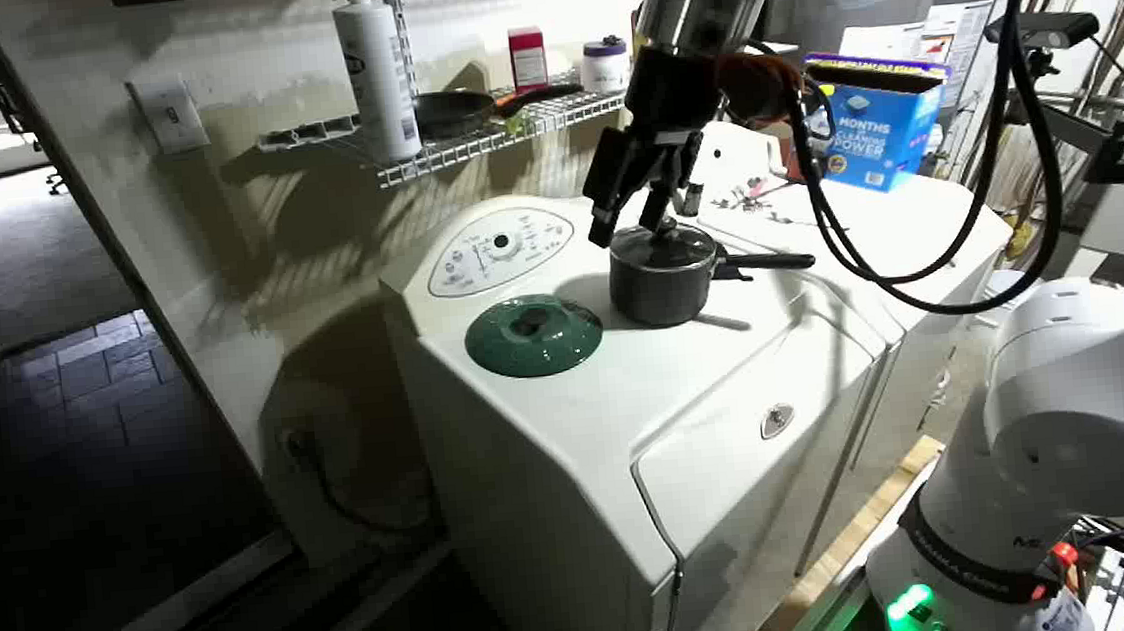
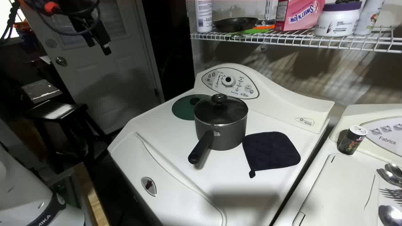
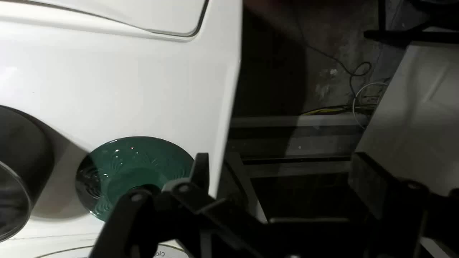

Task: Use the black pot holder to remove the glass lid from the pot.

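Observation:
The dark grey pot stands upright on the white appliance top, its long black handle toward the front. Seated on its rim is the glass lid with a black knob; both show in both exterior views. Flat beside the pot lies the black pot holder, its loop at one corner; it is outside the wrist view. My gripper hangs in the air higher than the pot, near the appliance's side edge. In the wrist view the gripper is open, its fingers wide apart with nothing between them.
A dark green disc lies close to the pot. Behind rises the control panel, with a loaded wire shelf above. On the neighbouring machine are a small can and cutlery. The appliance's side edge drops to the floor.

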Robot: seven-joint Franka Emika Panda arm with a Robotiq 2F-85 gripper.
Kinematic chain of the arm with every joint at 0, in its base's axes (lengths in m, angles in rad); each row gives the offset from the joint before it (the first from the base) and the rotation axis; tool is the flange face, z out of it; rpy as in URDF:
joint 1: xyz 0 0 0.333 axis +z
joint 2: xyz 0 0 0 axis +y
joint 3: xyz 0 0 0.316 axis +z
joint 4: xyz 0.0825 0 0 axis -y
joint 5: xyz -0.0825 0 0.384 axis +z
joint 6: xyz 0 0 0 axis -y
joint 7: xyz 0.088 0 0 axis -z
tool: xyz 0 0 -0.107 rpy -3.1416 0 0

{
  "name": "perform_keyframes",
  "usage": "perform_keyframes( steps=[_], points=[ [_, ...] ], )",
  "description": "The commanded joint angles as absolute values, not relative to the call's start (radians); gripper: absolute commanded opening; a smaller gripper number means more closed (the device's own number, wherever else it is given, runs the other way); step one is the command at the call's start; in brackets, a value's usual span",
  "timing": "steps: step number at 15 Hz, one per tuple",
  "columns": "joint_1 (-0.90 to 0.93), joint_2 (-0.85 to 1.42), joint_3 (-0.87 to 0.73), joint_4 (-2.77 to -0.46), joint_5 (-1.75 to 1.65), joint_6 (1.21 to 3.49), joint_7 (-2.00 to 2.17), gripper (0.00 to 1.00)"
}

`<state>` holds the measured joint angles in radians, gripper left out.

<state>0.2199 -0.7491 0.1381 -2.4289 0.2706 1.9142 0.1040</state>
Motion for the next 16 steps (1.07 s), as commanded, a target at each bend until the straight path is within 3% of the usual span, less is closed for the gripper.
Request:
perform_keyframes(
  steps=[1,7,16],
  points=[
    [0.207,-0.75,0.147,-2.427,0.278,1.91,0.097,1.0],
    [0.207,-0.75,0.147,-2.427,0.278,1.91,0.097,1.0],
    [0.004,-0.514,0.111,-2.288,0.236,2.361,0.26,1.0]
  ],
)
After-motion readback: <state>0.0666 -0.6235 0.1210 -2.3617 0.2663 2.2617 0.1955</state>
